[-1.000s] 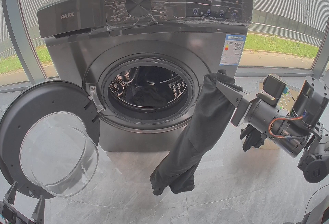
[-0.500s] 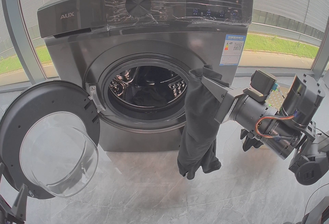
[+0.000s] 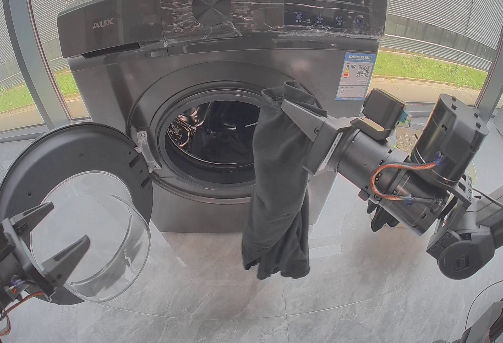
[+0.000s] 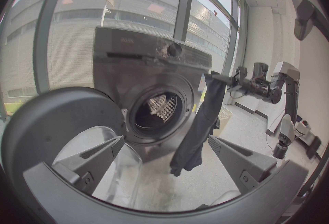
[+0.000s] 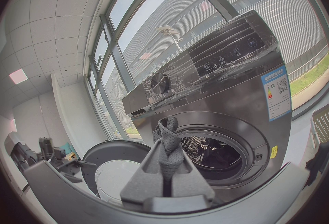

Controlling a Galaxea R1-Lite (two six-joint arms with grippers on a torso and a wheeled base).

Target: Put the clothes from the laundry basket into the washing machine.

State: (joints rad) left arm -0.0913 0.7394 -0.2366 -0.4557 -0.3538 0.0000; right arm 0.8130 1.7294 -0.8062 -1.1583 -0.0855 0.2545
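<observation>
The grey washing machine [image 3: 225, 66] stands with its round door [image 3: 73, 160] swung open to the left. Dark clothes lie inside the drum [image 3: 215, 142]. My right gripper [image 3: 291, 108] is shut on the top of a long dark garment [image 3: 275, 187], which hangs in front of the right edge of the drum opening, its lower end just above the floor. The pinched cloth [image 5: 168, 132] bunches between the fingers in the right wrist view. My left gripper [image 3: 50, 234] is open and holds nothing, low in front of the door's glass bowl. The white laundry basket [image 4: 224, 115] stands right of the machine.
Another dark piece of clothing [image 3: 382, 215] hangs over the basket's side behind my right arm. The open door takes up the floor space at the left. Windows run behind the machine. Bare marble floor [image 3: 262, 302] lies in front.
My right gripper has carried the garment left and upward, from beside the machine to the drum opening's right edge. My left gripper has risen into view in front of the door.
</observation>
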